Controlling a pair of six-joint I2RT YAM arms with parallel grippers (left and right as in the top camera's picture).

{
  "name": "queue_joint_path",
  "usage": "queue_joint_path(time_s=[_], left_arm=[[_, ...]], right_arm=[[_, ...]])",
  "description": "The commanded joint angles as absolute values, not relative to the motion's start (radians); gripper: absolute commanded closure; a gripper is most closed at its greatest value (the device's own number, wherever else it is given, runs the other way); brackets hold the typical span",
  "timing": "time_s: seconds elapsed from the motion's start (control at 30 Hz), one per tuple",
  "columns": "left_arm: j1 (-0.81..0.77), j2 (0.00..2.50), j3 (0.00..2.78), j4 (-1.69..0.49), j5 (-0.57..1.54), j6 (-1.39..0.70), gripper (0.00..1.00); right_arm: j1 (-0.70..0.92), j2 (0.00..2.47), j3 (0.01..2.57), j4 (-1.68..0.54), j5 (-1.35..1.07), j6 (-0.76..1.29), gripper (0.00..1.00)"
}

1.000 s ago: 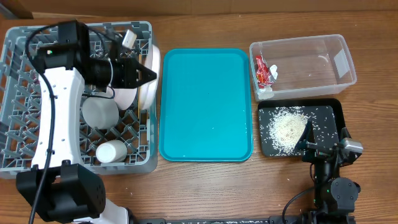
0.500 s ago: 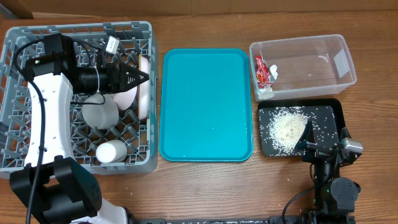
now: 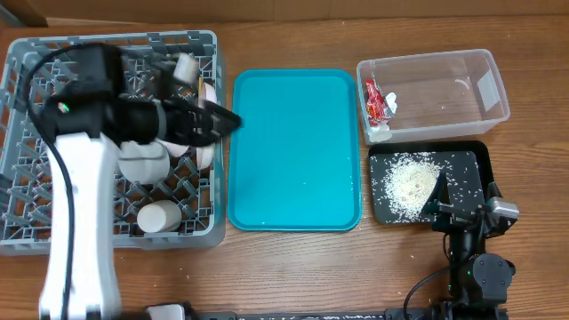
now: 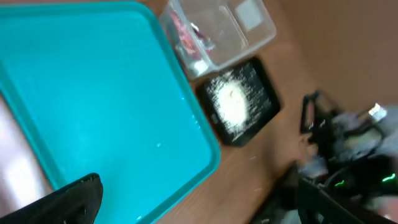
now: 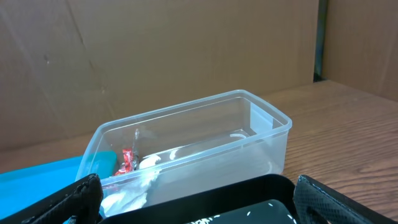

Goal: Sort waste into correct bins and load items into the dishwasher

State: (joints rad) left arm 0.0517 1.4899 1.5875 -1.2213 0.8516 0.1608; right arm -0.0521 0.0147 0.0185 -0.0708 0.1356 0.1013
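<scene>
My left gripper (image 3: pixel 229 121) hangs open and empty over the right edge of the grey dishwasher rack (image 3: pixel 27 204), reaching the teal tray's left rim. In the rack a white plate (image 3: pixel 208 151) stands on edge, beside a white bowl (image 3: pixel 142 164) and a small white cup (image 3: pixel 160 216). The clear tub (image 3: pixel 480 84) holds the red sauce packet (image 3: pixel 375 100) and the white scrap (image 3: pixel 380 132). Rice (image 3: pixel 409 182) lies in the black tray (image 3: pixel 476 164). At that tray's near edge my right gripper (image 3: pixel 462 209) rests open and empty. A chopstick shows in the rack by the plate.
The teal tray (image 3: pixel 293 151) lies bare between the rack and the two bins. In the left wrist view the teal tray (image 4: pixel 93 93) fills the left side, with the clear tub (image 4: pixel 217 31) and the black tray (image 4: pixel 239 102) beyond it.
My left gripper has gone from shut to open and its tip has swung right, out over the teal tray's left rim. The right arm has not moved.
</scene>
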Motion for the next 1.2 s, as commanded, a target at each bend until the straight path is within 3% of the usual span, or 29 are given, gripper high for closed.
queue_joint_path(time_s=[0.0, 0.1, 0.17, 0.37, 0.63, 0.9, 1.17], left_arm=[[-0.226, 1.319, 1.621, -1.172, 0.448, -0.027, 0.00], [-0.525, 1.276, 1.621, -1.075, 0.265, -0.088, 0.00], [-0.641, 1.277, 1.620, -1.085, 0.179, -0.068, 0.00], [-0.807, 1.278, 1.620, -1.097, -0.099, -0.062, 0.00], [-0.732, 1.283, 1.461, -0.857, -0.149, -0.054, 0.00], [-0.540, 1.041, 0.855, -0.084, 0.186, 0.083, 0.00], [-0.442, 0.637, 0.512, -0.002, 0.187, 0.083, 0.00]], right_arm=[[-0.057, 0.003, 0.008, -0.065, 0.140, 0.104, 0.00], [-0.057, 0.003, 0.008, -0.065, 0.140, 0.104, 0.00], [-0.057, 0.003, 0.008, -0.065, 0.140, 0.104, 0.00], [-0.057, 0.003, 0.008, -0.065, 0.140, 0.104, 0.00], [-0.057, 0.003, 0.008, -0.065, 0.140, 0.104, 0.00], [-0.057, 0.003, 0.008, -0.065, 0.140, 0.104, 0.00], [-0.057, 0.003, 0.008, -0.065, 0.140, 0.104, 0.00]])
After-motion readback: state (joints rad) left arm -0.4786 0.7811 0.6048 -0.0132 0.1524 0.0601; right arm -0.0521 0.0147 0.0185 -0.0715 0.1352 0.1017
